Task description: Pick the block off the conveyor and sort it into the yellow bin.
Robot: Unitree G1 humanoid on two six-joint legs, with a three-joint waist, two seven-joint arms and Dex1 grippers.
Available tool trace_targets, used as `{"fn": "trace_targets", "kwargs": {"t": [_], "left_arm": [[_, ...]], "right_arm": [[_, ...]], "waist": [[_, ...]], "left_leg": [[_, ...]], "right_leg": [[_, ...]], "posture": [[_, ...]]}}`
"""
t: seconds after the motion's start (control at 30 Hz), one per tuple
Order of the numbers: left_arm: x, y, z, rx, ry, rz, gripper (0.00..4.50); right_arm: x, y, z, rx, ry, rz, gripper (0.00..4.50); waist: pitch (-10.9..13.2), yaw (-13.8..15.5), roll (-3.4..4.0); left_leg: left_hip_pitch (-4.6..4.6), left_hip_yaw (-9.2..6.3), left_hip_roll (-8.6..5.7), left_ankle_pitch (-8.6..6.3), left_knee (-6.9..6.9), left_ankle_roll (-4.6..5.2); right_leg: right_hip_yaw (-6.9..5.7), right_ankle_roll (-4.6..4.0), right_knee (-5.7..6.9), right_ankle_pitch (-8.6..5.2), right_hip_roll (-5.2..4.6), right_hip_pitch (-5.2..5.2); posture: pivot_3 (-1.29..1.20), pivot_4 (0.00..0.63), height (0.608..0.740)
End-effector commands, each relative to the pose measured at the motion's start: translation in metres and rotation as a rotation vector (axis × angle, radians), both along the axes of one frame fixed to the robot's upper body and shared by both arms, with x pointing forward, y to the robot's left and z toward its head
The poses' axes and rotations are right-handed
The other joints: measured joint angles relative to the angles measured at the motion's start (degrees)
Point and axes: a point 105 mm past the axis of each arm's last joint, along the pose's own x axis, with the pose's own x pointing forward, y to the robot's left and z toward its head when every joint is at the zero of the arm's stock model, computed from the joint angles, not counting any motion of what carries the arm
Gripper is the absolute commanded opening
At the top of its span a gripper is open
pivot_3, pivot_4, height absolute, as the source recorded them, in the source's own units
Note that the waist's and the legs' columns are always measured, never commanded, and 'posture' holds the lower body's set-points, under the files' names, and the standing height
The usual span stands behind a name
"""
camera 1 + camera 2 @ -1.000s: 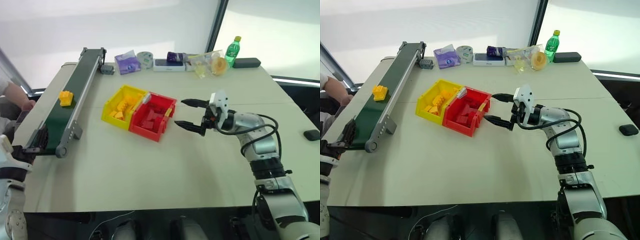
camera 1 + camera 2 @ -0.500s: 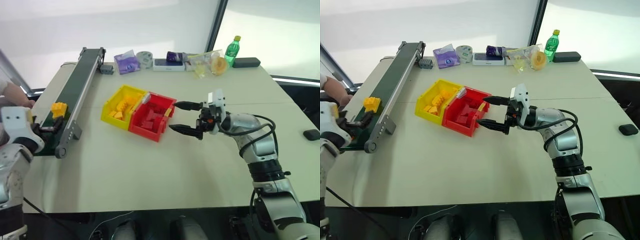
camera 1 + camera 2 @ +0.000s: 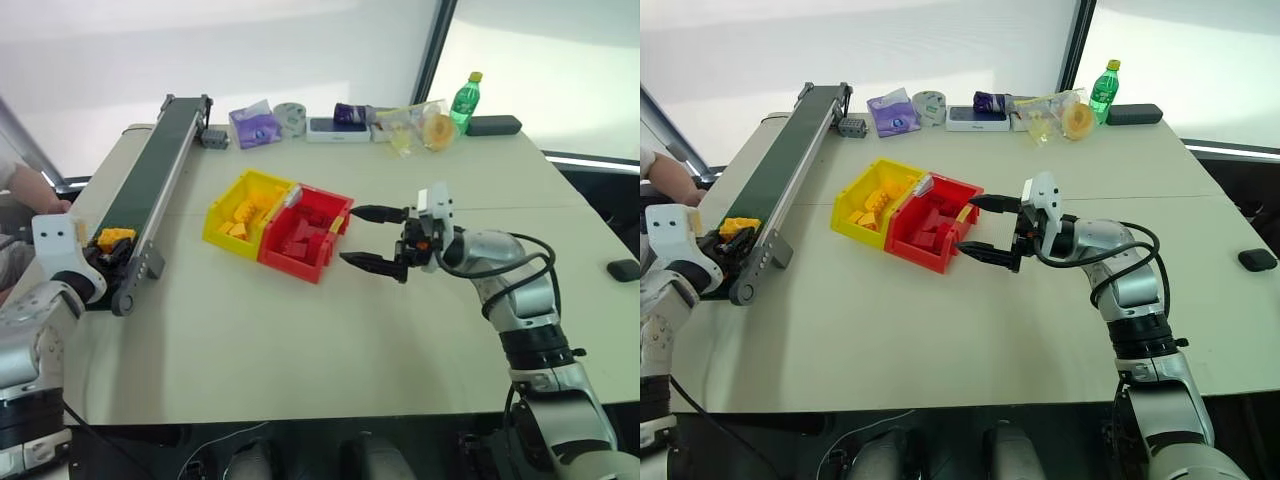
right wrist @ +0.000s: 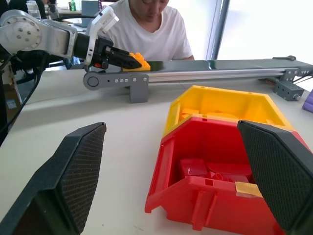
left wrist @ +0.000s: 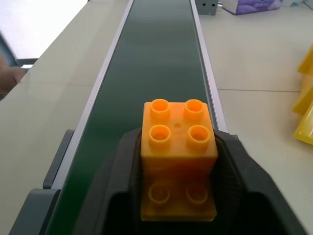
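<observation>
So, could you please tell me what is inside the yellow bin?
The yellow bin holds several yellow-orange bricks in a loose heap; its floor under them is covered.

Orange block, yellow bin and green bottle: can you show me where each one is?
block point(image 5: 178, 142): left wrist view, on its front face below the studs.
yellow bin point(image 3: 221, 212): left eye view, on its outer side wall.
green bottle point(image 3: 463, 104): left eye view, on the middle of its body.
</observation>
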Motion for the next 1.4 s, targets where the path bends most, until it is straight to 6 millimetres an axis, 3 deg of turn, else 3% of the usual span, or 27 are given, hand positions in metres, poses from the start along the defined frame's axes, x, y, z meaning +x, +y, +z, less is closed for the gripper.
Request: {"fn": "trace_targets", "kwargs": {"t": [0.03,0.13,0.3,0.43,0.57,0.7,0.83,0.87,0.9,1.0,1.03,1.17,1.23,1.4], "left_arm": [[-0.004,0.005,0.02,0.028,-0.072,0.025,1.32],[0.0,-0.009,0.032,0.02,-0.12,-0.021,1.32],[0.019,-0.072,0.056,0.016,-0.206,-0.218,1.32],[0.041,-0.11,0.067,-0.033,-0.252,-0.269,1.32],[0.062,-0.142,0.063,-0.046,-0.24,-0.32,1.32],[0.094,-0.173,0.05,-0.032,-0.203,-0.364,1.32],[0.106,-0.172,0.046,-0.036,-0.192,-0.351,1.32],[0.106,-0.176,0.047,-0.049,-0.195,-0.378,2.34],[0.105,-0.178,0.048,-0.056,-0.204,-0.394,2.66],[0.102,-0.177,0.056,-0.079,-0.246,-0.407,4.22],[0.101,-0.175,0.058,-0.076,-0.258,-0.399,4.43],[0.085,-0.157,0.071,-0.044,-0.327,-0.391,4.43],[0.058,-0.137,0.076,-0.113,-0.342,-0.411,4.43],[-0.009,-0.098,0.088,-0.019,-0.385,-0.461,4.43]], "right_arm": [[0.001,-0.004,0.011,0.011,-0.062,-0.013,4.5],[0.003,-0.004,0.01,0.013,-0.068,-0.019,4.5],[0.006,-0.009,0.014,0.014,-0.083,-0.043,4.5],[0.019,-0.017,0.017,0.005,-0.113,-0.138,4.5],[0.02,-0.017,0.021,0.021,-0.124,-0.144,4.5],[0.021,-0.018,0.025,0.013,-0.146,-0.174,4.5],[0.02,-0.018,0.025,0.007,-0.15,-0.179,4.5],[0.019,-0.018,0.025,0.006,-0.149,-0.181,4.5],[0.019,-0.018,0.024,0.005,-0.149,-0.183,4.5],[0.018,-0.018,0.024,0.005,-0.146,-0.186,4.5],[0.019,-0.018,0.024,0.007,-0.145,-0.186,4.5],[0.019,-0.018,0.022,0.001,-0.143,-0.186,4.5],[0.02,-0.02,0.022,0.004,-0.139,-0.187,4.5],[0.021,-0.02,0.019,-0.011,-0.133,-0.167,4.5]], "waist": [[0.0,0.04,0.0],[0.0,0.08,0.0],[0.0,1.09,0.0],[0.0,1.57,0.0],[0.0,1.45,0.0],[0.0,1.5,0.0],[0.0,1.07,0.0],[0.0,1.09,0.0],[0.0,1.11,0.0],[0.0,1.29,0.0],[0.0,1.31,0.0],[0.0,1.3,0.0],[0.0,0.6,0.0],[0.01,-0.3,0.02]], "left_leg": [[0.0,0.0,0.0,0.0,0.0,0.0],[0.0,0.0,0.0,0.0,0.01,0.0],[0.0,-0.02,-0.02,0.0,0.07,0.0],[0.0,-0.01,-0.1,0.0,0.12,0.01],[0.0,-0.01,-0.2,0.0,0.13,0.01],[0.0,-0.01,-0.19,0.02,0.11,-0.02],[0.0,0.06,-0.19,0.02,0.08,-0.01],[0.0,0.06,-0.18,0.02,0.04,-0.02],[0.0,0.06,-0.16,0.02,0.03,-0.02],[-0.01,0.07,-0.15,0.02,0.04,-0.02],[-0.01,0.07,-0.16,0.02,0.05,-0.02],[-0.01,0.07,-0.16,0.02,0.08,-0.02],[-0.01,0.07,-0.13,0.02,0.07,-0.02],[-0.01,0.04,0.06,0.04,-0.05,-0.06]], "right_leg": [[0.0,0.0,0.0,0.0,0.0,0.0],[0.0,0.0,0.0,0.0,0.0,0.0],[0.0,0.01,0.01,0.01,0.0,0.07],[0.0,0.03,0.02,0.01,0.03,0.07],[0.0,0.03,0.02,0.01,0.06,0.09],[-0.01,0.03,0.03,0.01,0.15,0.05],[0.0,0.03,0.02,0.01,0.14,0.0],[0.0,0.03,0.02,0.01,0.15,-0.04],[0.0,0.02,0.02,0.01,0.15,-0.05],[0.0,0.02,0.02,0.01,0.15,-0.05],[0.0,0.02,0.02,0.01,0.15,-0.05],[0.01,0.03,0.04,0.01,0.13,-0.03],[0.04,0.03,0.04,0.01,0.11,-0.05],[0.1,0.01,0.05,0.0,0.11,-0.11]], "posture": [[0.0,0.15,0.74],[0.0,0.15,0.74],[0.0,0.15,0.74],[0.0,0.15,0.74],[0.0,0.15,0.74],[0.0,0.15,0.74],[0.0,0.15,0.74],[0.0,0.15,0.74],[0.0,0.15,0.74],[0.0,0.15,0.74],[0.0,0.15,0.74],[0.0,0.15,0.74],[0.0,0.15,0.74],[0.0,0.15,0.74]]}}
